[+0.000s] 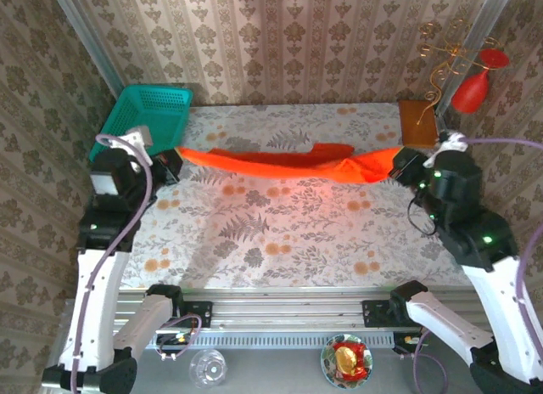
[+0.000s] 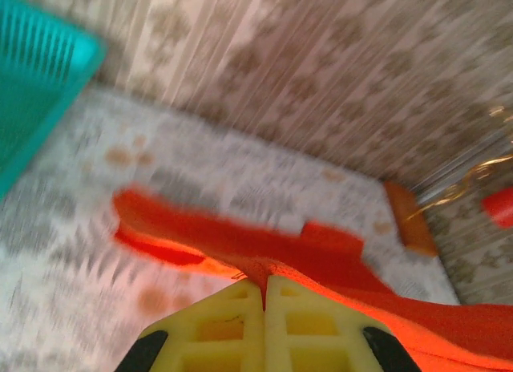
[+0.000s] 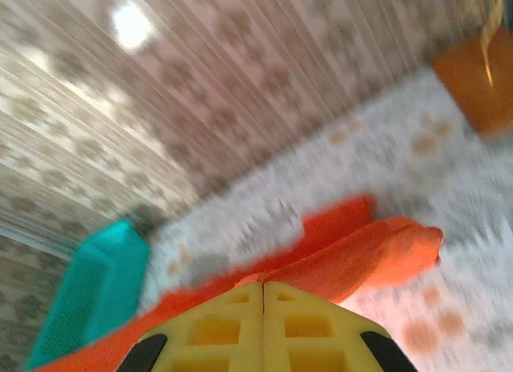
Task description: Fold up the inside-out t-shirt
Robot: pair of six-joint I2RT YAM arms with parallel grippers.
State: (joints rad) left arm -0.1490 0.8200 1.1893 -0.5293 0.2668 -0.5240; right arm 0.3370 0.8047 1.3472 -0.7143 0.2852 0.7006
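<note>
In the overhead view, the soft, wrinkled orange-red cloth t-shirt [image 1: 288, 165] is bunched into a long band. It stretches across the far half of the floral-patterned table [image 1: 280, 233] from one arm to the other. The left gripper [image 1: 174, 161] holds its left end, just in front of the teal plastic mesh basket [image 1: 148, 114] in the far left corner. The right gripper [image 1: 399, 166] holds its right end, just in front of the flat brown-orange block [image 1: 417, 122]. A glossy red vase [image 1: 471, 90] stands beyond the block at the far right. The middle of the band is held up in the air, well above the tabletop.

In the left wrist view, the left gripper [image 2: 264, 282] has its yellow fingers [image 2: 220, 324] pressed together, pinching a fold of the t-shirt [image 2: 240, 240] between their tips. The cloth runs away over the table towards the block [image 2: 409, 220]. The basket [image 2: 32, 91] sits at the upper left. The picture is blurred.

In the right wrist view, the right gripper [image 3: 263, 285] has its yellow fingers [image 3: 212, 328] pressed together as well, nipping the t-shirt [image 3: 361, 256]. The cloth bulges out to the right of them. The basket [image 3: 96, 296] lies at the lower left and the block [image 3: 469, 87] at the upper right, both smeared by blur.
</note>
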